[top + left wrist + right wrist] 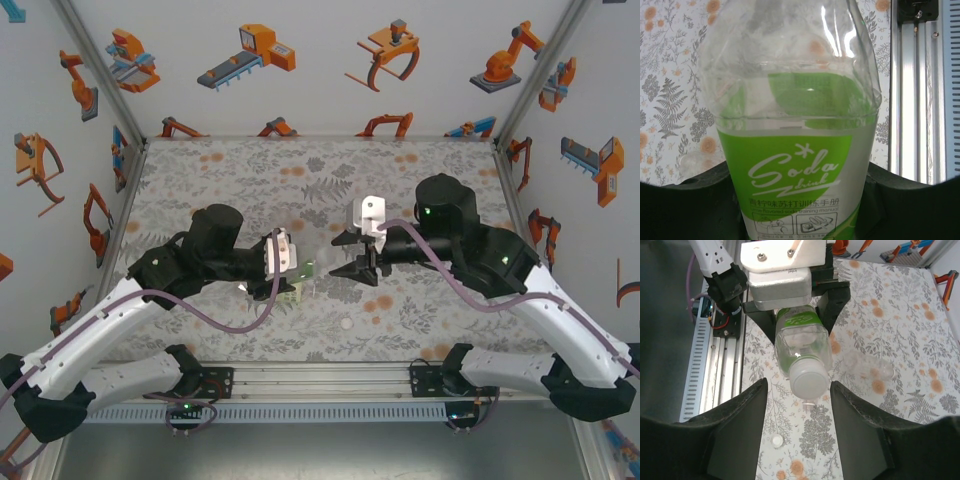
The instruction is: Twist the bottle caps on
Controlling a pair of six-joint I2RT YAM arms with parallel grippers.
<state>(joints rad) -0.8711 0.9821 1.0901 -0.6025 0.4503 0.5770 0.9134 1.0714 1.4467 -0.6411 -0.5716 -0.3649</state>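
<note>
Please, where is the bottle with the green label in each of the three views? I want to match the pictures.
Top external: the bottle with the green label is small, at the centre, between the two arms.
Left wrist: the bottle fills the middle, label facing the camera.
Right wrist: the bottle is at upper centre, held by the left gripper, its white end nearest the camera.
Shared landmark: the aluminium rail.

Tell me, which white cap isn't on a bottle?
The small cap lying loose on the flowery mat; the other cap sits on the green-label bottle held in the air.
</note>
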